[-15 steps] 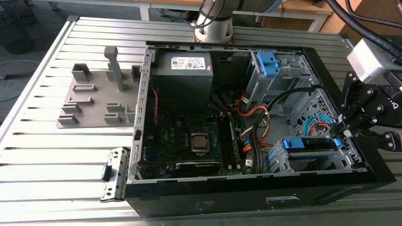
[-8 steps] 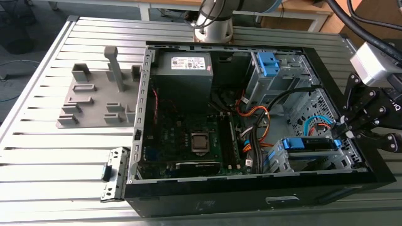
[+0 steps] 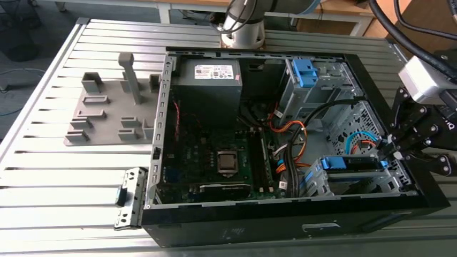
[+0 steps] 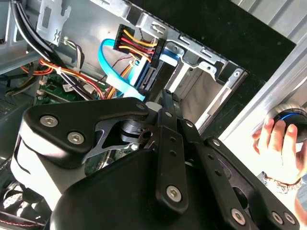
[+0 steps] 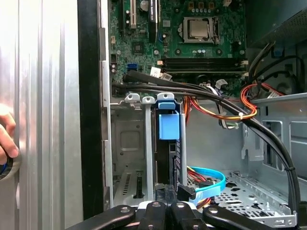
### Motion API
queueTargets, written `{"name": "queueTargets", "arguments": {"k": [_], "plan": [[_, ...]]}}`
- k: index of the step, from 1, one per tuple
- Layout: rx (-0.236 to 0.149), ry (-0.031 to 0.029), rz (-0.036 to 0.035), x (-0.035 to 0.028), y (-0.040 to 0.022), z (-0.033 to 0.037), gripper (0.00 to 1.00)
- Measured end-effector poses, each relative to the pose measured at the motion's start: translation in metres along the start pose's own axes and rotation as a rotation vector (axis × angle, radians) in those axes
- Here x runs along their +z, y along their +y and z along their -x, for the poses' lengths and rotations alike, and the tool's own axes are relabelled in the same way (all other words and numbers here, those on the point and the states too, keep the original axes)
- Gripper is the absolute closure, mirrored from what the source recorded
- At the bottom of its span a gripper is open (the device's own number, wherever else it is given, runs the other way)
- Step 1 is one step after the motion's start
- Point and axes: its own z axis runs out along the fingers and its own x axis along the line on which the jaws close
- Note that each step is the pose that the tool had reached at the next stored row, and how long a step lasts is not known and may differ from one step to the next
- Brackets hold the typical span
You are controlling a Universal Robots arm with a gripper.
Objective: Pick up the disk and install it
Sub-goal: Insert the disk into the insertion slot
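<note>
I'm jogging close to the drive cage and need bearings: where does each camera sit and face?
Exterior view: off the arm, looking down into the computer case; gripper at the exterior view's right, by the disk.
First wrist view: on the arm, facing across the drive cage to the motherboard; gripper links show.
Second wrist view: on the arm, facing the cage past the gripper links.
Both wrist views share the blue cable and a person's hand.

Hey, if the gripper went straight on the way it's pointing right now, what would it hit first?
Most likely the disk, standing on edge in the grey drive cage, directly ahead of the gripper in the first wrist view. They look very close; I cannot tell whether they touch.
</note>
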Motion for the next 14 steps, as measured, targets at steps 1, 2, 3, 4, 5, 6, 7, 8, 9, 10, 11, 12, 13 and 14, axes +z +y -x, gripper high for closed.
{"name": "queueTargets", "arguments": {"k": [1,2,3,4,5,6,7,8,9,10,11,12,13,14], "plan": [[0.0,0.0002,0.0,0.0012,-0.0007,0.0,0.89],[0.0,0.0004,0.0,0.0023,-0.0016,0.0,0.89],[0.0,0.0006,0.0,0.0035,-0.0026,0.0,0.89],[0.0,0.0009,0.0001,0.0045,-0.0037,0.0001,0.89],[0.0,0.0015,0.0,0.0054,-0.0048,0.0003,0.89],[0.0,0.0024,0.0,0.0062,-0.0062,0.0007,0.89],[0.0,0.0033,0.0,0.0068,-0.0075,0.0012,0.89],[0.0,0.0037,0.0,0.0073,-0.0089,0.0018,0.89],[0.0,0.0037,0.0,0.0075,-0.0101,0.0023,0.89],[0.0,0.0039,0.0,0.0075,-0.0109,0.0025,0.89],[0.0,0.0039,0.0,0.0075,-0.0112,0.0025,0.89],[0.0,0.0039,0.0,0.0075,-0.0113,0.0025,0.89],[0.0,0.0039,0.0,0.0075,-0.0113,0.0025,0.89],[0.0,0.0039,0.0,0.0075,-0.0113,0.0025,0.89]]}}
